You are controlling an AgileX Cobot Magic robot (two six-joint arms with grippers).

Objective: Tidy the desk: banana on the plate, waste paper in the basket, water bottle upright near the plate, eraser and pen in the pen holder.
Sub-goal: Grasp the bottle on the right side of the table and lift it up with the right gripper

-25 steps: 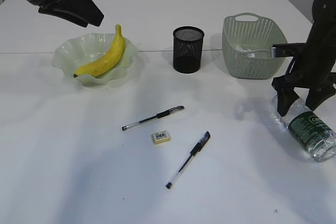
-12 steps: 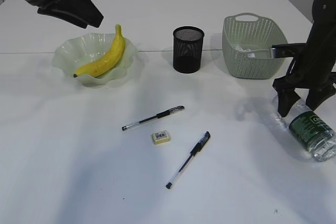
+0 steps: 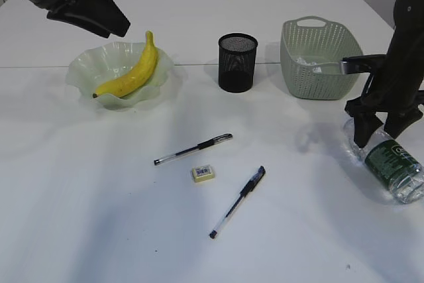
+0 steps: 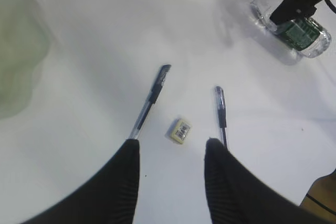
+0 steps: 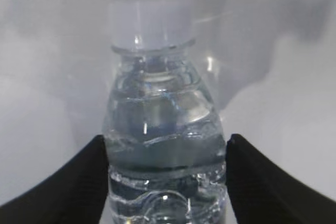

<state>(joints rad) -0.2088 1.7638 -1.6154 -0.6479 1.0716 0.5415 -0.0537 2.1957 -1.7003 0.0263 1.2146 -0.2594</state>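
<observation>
The water bottle point(image 3: 393, 162) lies on its side at the right edge of the counter point(image 3: 99, 217), and the right hand point(image 5: 165, 174) straddles its shoulder, fingers apart and just beside the plastic on both sides; whether they press it I cannot tell. The left hand point(image 4: 172, 153) hangs above the plate point(image 3: 83, 71), fingers apart and empty. The banana point(image 3: 132, 69) rests in the plate.

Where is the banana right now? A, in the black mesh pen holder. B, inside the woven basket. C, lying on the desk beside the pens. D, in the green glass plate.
D: the banana lies across the pale green ruffled plate, its stem tip pointing over the back rim.
</observation>
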